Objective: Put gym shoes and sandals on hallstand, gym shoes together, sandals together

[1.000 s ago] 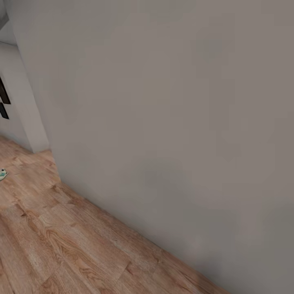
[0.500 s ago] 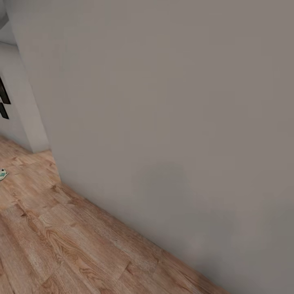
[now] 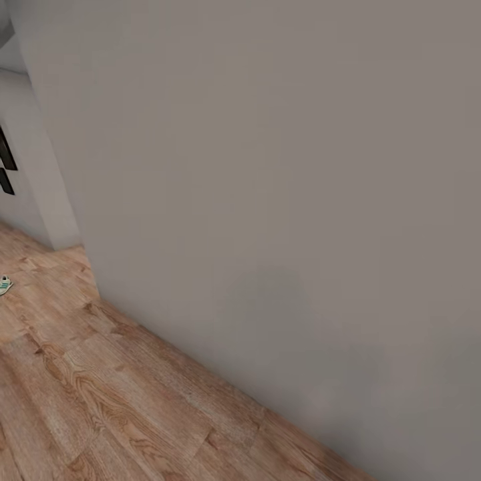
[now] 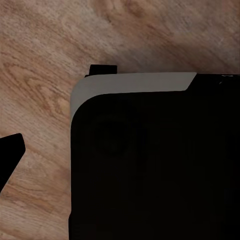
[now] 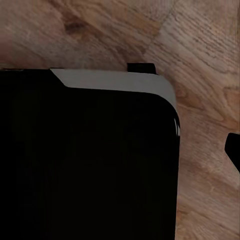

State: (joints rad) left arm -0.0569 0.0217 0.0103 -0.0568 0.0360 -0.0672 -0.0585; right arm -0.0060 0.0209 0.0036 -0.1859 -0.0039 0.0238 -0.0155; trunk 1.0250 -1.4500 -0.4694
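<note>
Start with your fingers: in both wrist views a big black block with a grey edge (image 4: 135,82) sits in front of the wood floor (image 4: 40,60), and it looks like part of your own robot body. A dark tip pokes in at one side of the left wrist view, and another at the edge of the right wrist view, but you cannot tell if the fingers on either hand are apart or together, and nothing shows in them. Look out from the head next. A big plain grey wall (image 3: 280,200) stands close in front of you and to your right. The floor runs along its foot, near you and off to the left. Far off at the left edge, one gym shoe (image 3: 5,285) lies on the floor, white with a bit of green. It is well apart from you. Beyond it is a pale wall with dark shapes (image 3: 5,167) on it. So the job looks barely begun: that shoe is not on the rack, and you need to roll over to it first.
</note>
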